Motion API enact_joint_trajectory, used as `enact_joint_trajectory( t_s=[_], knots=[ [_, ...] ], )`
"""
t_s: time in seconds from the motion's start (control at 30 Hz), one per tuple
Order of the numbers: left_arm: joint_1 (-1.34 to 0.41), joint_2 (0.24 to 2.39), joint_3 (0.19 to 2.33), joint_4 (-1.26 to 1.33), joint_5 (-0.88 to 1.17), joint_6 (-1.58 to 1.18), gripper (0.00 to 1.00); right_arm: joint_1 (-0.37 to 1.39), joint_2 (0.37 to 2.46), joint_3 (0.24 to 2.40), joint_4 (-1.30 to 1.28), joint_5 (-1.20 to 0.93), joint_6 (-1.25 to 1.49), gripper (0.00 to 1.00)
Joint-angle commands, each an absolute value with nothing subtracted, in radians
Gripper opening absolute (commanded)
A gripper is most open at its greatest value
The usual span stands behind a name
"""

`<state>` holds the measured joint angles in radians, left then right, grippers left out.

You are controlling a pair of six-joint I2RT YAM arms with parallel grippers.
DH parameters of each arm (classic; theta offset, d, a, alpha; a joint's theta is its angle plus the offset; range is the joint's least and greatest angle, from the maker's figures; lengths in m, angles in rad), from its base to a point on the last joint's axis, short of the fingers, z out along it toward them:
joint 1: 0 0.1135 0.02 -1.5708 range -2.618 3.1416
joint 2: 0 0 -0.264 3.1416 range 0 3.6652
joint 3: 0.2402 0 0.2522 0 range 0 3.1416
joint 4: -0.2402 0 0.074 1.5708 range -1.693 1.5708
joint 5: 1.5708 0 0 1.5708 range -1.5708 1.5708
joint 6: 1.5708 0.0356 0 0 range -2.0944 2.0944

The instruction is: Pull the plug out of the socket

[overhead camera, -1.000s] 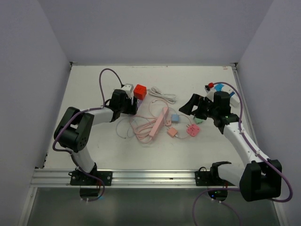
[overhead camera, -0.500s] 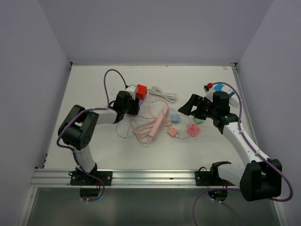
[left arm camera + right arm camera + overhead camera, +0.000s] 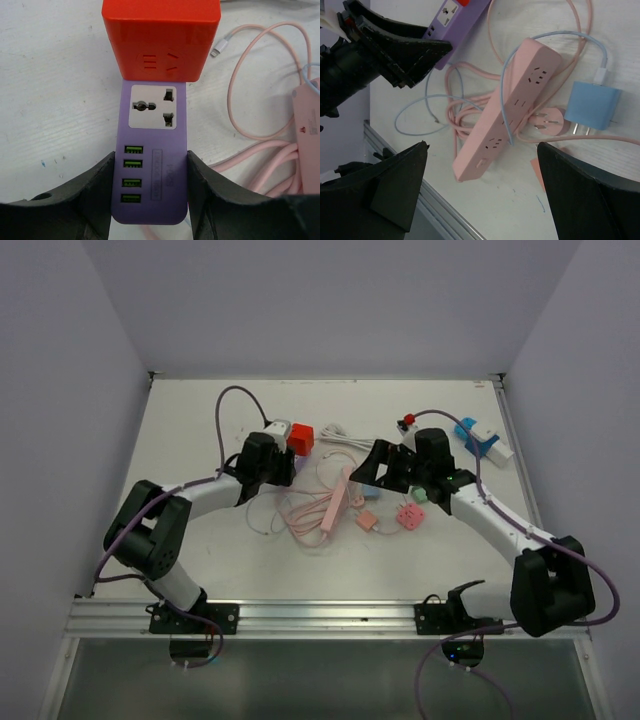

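Left gripper [image 3: 150, 156] is clamped on the near end of the purple socket strip [image 3: 155, 134], one finger pressed to each long side. The red plug [image 3: 161, 37] sits seated on the far end of that strip, left of centre on the table [image 3: 190, 420]. Right gripper [image 3: 483, 147] hangs spread wide with nothing in it, above the pink power strip [image 3: 507, 115]. It is well apart from the plug, of which its own camera catches only a sliver at the top edge. The biggest risk, as I judge it, is that the free claw comes down where it hovers and closes on the pink strip or the coiled pink cable [image 3: 260, 148]. That is not the job at all, and it would drag the whole tangle about. Next, the left hold is at the end opposite the plug, which seems to sit on the strip's upper face. A pull there could lever the far end up or work the purple body out from between the fingers, so that plug and socket travel together without parting. A lesser risk is that a tilted tug binds the pins instead of freeing them. Lesser again, the reach to the plug passes close by the left arm's fingers, and the two could knock. Smallest of all, the blue charger [image 3: 594, 105] by the pink strip and the loose connector tip [image 3: 218, 48] lying just beside the plug may be nudged or snagged in passing.
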<state>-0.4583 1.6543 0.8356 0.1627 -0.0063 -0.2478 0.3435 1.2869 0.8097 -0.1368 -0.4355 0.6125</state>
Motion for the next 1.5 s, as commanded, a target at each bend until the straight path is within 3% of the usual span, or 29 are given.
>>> enact_joint_trajectory(
  t_s=[0.0, 0.4, 0.7, 1.27, 1.47],
  knots=[
    [-0.471, 1.568, 0.836, 0.141, 0.005, -0.287, 0.00, 0.373, 1.330, 0.877, -0.025, -0.396, 0.725, 0.94],
    [-0.497, 1.467, 0.847, 0.028, 0.037, -0.445, 0.00, 0.489, 1.514, 0.969, 0.086, -0.321, 0.988, 0.86],
    [-0.526, 1.427, 0.857, 0.002, 0.025, -0.497, 0.00, 0.606, 1.716, 1.018, 0.208, -0.302, 1.169, 0.86],
    [-0.583, 1.382, 0.827, -0.017, 0.005, -0.503, 0.00, 0.641, 1.894, 1.035, 0.334, -0.255, 1.327, 0.76],
    [-0.603, 1.367, 0.816, -0.017, -0.034, -0.511, 0.00, 0.643, 1.898, 1.011, 0.370, -0.261, 1.358, 0.46]
  ],
)
